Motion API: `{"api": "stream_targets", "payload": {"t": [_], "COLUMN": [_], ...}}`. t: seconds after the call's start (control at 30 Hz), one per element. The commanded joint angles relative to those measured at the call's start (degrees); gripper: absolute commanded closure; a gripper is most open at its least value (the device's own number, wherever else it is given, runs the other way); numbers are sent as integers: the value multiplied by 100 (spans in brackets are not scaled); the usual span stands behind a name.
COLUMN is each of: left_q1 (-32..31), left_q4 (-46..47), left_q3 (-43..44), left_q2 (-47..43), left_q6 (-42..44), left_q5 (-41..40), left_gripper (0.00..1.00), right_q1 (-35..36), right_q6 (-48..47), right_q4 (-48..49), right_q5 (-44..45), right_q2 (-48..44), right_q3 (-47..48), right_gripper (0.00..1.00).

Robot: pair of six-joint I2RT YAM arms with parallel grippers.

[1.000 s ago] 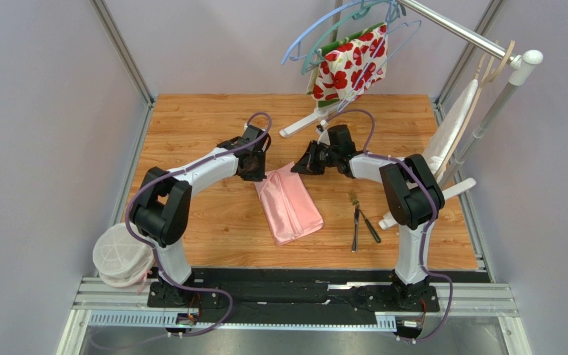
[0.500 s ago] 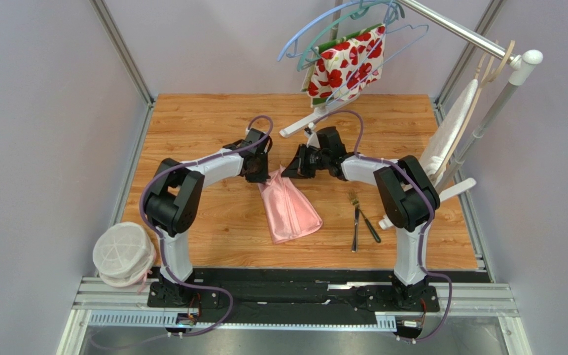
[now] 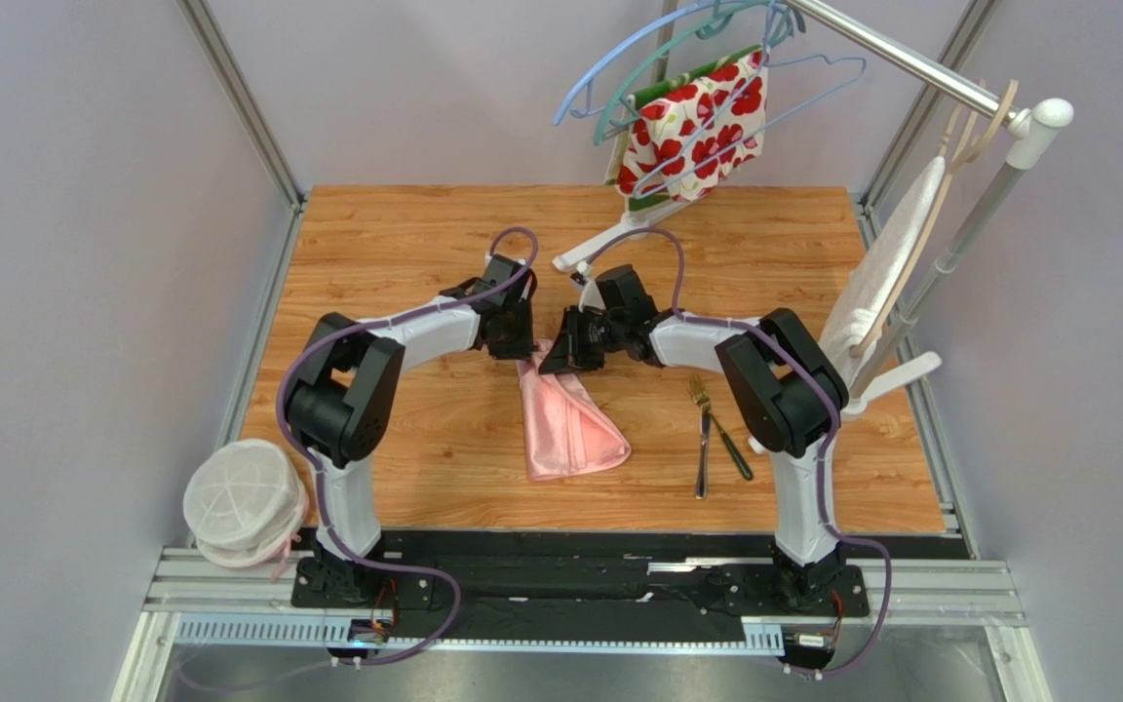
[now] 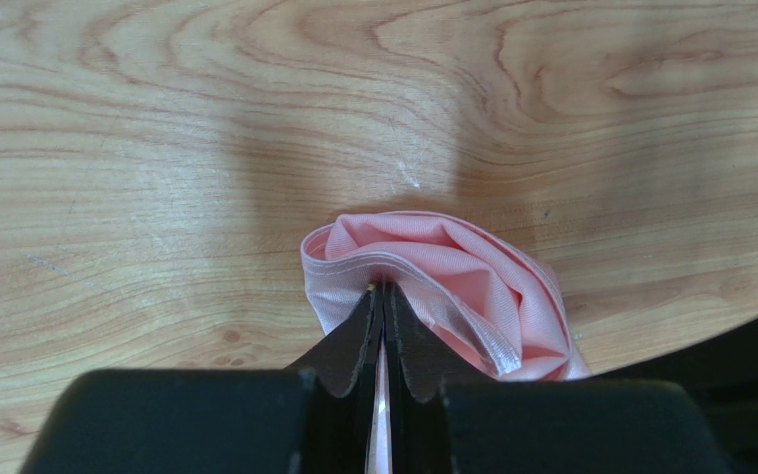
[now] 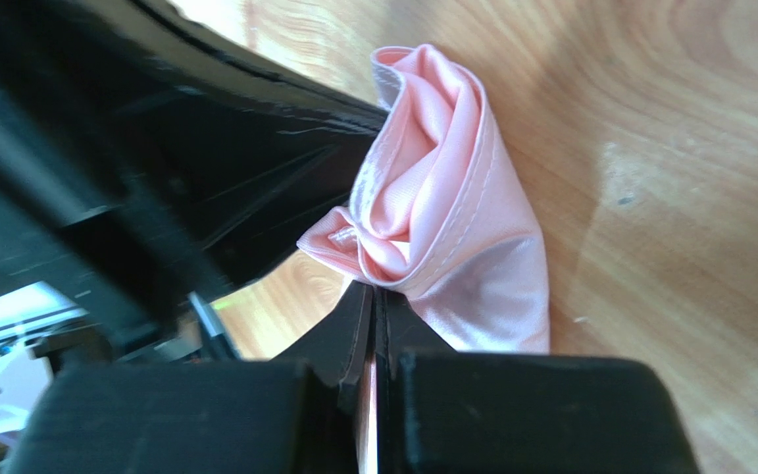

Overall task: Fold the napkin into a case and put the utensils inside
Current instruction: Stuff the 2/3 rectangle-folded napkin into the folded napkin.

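The napkin [image 3: 571, 427] is bunching at its far end on the worktop [image 3: 406, 263], the left fingers [image 4: 351, 348] and right fingers [image 5: 345, 346] each clamping tight on its edge.

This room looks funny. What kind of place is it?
Probably a robot practice booth: a left arm and right arm bolted to a metal rail, a wooden table walled by plain panels, a clothes rack.

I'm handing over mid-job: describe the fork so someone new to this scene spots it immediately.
On the wooden table, look right of the pink napkin. Two slim utensils lie there in a narrow V. The fork is the slanted one, with silver tines pointing toward the far edge, unlike the other piece, which lies straighter.
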Motion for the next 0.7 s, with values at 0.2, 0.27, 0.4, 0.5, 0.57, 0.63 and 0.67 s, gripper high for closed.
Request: {"api": "stream_targets", "payload": {"t": [0.2,0.27,0.4,0.5,0.57,0.63,0.67], "left_q1": [12,4,-40,-216,-356,-436,-480], "left_q4": [-132,-175,-280,-465,-527,-676,-711], "left_q3": [-477,-513,-469,-346,-276,-154,-135], "left_q2": [-538,-713,-741,-653,-618,-548,-521], "left_q6": [105,272,483,606,659,720,729], "left_q5": [286,304,427,216,102,102,-98], "left_gripper": [86,80,72,71,70,69,69], "right_q1": [-85,-111,-208,-208,-217,-226,-226], "right_q6": [-386,-421,-333,-307,-272,-245,-236], "right_q4": [-116,-177,-143,-186,-222,-222,-222], "right_q5": [468,451,284,152,82,46,38], "right_q2": [165,156,147,147,147,121,103], "right_q3": [39,39,47,109,153,171,179], "right_gripper": [100,100,100,100,100,100,100]}}
